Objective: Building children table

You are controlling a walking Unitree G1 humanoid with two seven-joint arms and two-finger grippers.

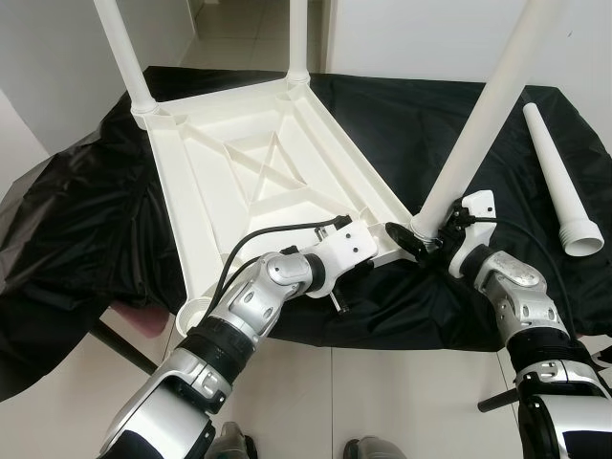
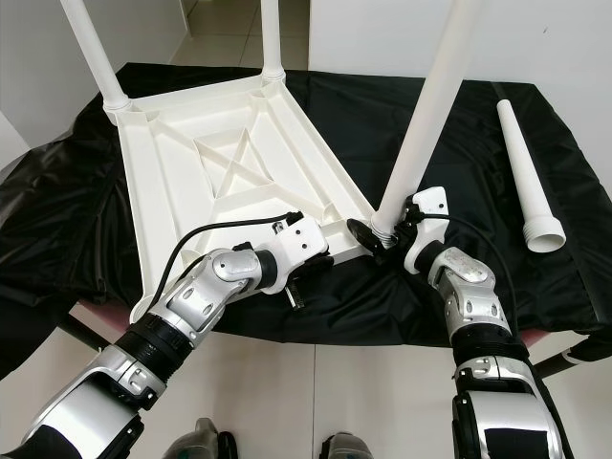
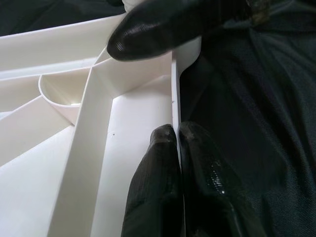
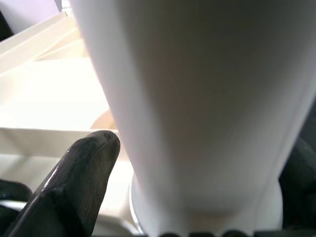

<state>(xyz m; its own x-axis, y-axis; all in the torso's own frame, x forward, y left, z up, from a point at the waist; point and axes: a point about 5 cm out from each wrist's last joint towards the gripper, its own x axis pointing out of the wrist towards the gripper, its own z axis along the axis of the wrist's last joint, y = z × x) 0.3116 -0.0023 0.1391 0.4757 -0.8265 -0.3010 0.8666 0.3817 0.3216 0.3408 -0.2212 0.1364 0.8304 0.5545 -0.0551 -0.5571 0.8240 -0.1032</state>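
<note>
**Both grippers on the upturned children's table at its near right corner**

A white plastic tabletop lies upside down on a black cloth, its ribbed underside facing up. Three white legs stand in corner sockets: one at the far left, one at the far right, and one at the near right corner, leaning up and to the right. The near left socket holds no leg. A fourth leg lies loose on the cloth well to the right of the tabletop, threaded wide end toward the robot.

The left gripper is clamped on the tabletop's near edge wall, just left of the near right corner; in the left wrist view its two black fingers are pressed together with the thin white wall between them.

The right gripper is at the base of the near right leg, where it meets its socket. In the right wrist view one black finger sits on each side of the leg, open around it.
</note>
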